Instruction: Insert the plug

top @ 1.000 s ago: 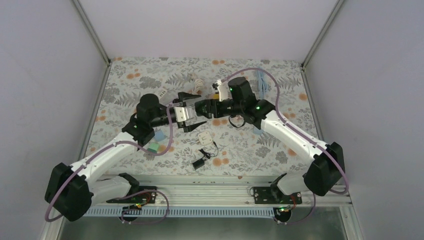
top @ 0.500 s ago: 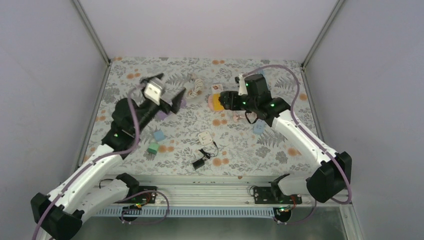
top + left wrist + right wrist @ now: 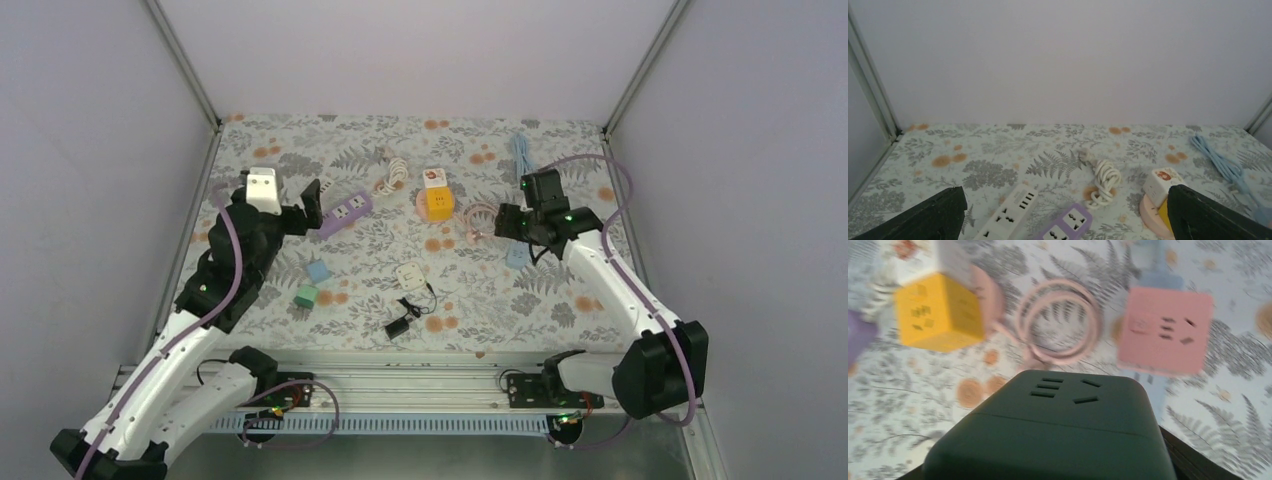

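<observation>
Plug (image 3: 398, 326), from above: small, black, thin cord trailing, lying at the front of the floral table (image 3: 500, 325), well apart from your left gripper (image 3: 300, 208), which gapes wide and empty, and your right gripper (image 3: 508, 222). Left wrist misses it; descend squarely over it. Right wrist: those jaws clamp a dark green socket cube (image 3: 1058, 425); hold it level.

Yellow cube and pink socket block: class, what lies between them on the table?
A coiled pink cable lies between the yellow cube and the pink socket block; the right wrist view shows it.
</observation>
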You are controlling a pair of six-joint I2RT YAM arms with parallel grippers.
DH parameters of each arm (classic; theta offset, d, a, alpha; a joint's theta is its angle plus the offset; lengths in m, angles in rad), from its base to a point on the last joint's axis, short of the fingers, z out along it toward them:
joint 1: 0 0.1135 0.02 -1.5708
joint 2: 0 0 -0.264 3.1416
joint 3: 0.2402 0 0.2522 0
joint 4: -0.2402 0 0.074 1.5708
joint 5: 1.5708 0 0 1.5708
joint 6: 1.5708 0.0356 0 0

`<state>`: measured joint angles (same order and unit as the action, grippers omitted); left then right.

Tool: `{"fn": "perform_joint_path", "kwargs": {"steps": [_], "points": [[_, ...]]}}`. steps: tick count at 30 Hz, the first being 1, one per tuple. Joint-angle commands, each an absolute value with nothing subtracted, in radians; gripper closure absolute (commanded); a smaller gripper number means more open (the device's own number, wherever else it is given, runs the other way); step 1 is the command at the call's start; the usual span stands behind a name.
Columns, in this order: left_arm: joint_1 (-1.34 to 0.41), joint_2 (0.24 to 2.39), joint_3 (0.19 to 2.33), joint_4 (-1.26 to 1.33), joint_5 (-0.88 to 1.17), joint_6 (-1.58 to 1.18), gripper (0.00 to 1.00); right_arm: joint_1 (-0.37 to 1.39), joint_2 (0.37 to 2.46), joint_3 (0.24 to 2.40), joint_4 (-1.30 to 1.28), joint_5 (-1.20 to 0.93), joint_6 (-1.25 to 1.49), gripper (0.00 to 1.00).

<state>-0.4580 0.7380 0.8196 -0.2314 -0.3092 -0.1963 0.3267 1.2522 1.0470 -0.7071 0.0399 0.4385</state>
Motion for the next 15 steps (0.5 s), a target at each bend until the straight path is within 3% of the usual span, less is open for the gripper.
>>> {"fn": "perform_joint_path", "kwargs": {"steps": [1, 8, 15], "points": [[-0.456, 0.68, 0.811, -0.226, -0.252, -0.208, 0.0, 0.258, 1.26, 1.003, -0.752, 0.085, 0.433, 0.57], [-0.457, 0.596, 0.809, -0.184, 0.084, -0.12, 0.0, 0.171, 1.368, 0.997, -0.777, -0.02, 0.412, 0.54], [-0.457, 0.576, 0.82, -0.2, 0.081, -0.118, 0.0, 0.127, 1.453, 1.059, -0.78, -0.105, 0.407, 0.58]]}}
